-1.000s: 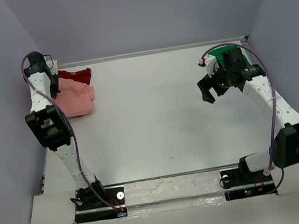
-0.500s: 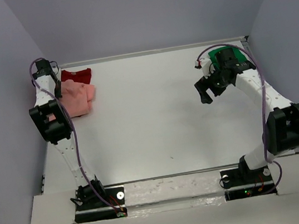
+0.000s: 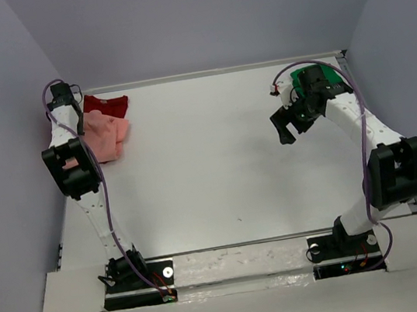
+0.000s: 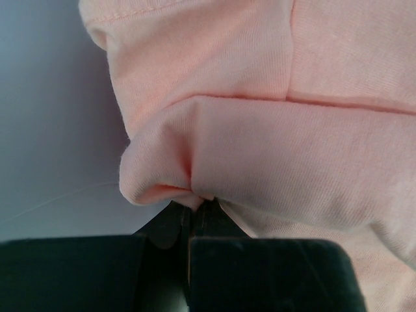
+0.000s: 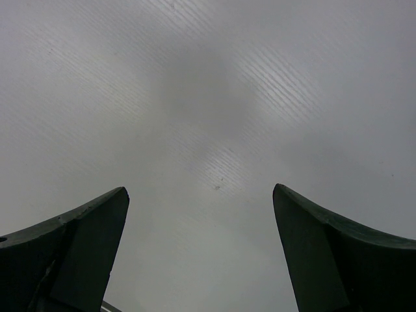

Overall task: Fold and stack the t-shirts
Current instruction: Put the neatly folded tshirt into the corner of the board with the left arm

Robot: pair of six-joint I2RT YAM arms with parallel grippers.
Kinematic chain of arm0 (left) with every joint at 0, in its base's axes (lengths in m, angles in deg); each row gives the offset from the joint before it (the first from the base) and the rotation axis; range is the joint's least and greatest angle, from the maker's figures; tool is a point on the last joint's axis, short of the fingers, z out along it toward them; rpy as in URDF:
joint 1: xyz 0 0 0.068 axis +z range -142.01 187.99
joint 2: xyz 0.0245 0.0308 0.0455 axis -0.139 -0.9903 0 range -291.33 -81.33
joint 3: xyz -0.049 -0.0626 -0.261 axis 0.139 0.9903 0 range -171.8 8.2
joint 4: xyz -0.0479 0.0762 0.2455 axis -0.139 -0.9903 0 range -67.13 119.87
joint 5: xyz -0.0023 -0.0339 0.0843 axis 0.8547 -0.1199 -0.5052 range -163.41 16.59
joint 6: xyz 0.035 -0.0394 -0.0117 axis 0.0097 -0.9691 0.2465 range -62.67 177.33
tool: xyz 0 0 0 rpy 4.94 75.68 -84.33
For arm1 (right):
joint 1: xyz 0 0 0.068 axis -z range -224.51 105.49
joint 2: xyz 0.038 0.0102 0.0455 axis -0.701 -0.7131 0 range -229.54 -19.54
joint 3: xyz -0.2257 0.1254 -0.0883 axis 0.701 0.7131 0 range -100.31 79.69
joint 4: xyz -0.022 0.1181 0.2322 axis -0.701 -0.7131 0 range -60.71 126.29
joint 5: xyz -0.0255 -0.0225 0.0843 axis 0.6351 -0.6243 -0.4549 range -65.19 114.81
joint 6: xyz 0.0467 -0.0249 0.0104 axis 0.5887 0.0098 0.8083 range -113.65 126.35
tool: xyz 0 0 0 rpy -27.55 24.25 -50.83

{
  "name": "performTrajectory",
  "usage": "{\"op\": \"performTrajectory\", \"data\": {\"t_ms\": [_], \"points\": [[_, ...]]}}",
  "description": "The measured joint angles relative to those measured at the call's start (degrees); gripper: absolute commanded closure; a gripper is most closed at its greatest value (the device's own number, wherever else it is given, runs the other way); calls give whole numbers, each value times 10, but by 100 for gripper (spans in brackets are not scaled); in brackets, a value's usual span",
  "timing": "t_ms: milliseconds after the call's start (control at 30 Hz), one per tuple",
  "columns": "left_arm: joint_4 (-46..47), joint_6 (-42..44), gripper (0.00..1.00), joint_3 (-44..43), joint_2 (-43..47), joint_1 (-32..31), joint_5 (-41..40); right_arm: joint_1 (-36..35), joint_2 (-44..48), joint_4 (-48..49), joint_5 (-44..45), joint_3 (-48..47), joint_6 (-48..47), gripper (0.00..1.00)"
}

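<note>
Shifted salmon-pink shirt [image 4: 260, 130] pinched in left end effector [image 4: 194, 211]

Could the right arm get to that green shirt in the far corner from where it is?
Probably yes: the green shirt lies just behind the right gripper, whose jaws are open and empty, and nothing lies between them.
</note>
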Motion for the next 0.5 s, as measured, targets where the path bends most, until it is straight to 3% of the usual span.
{"op": "performTrajectory", "data": {"t_ms": [500], "points": [[9, 37, 100, -51, 0, -19, -54, 0, -21, -8, -9, -18, -1, 4]]}}
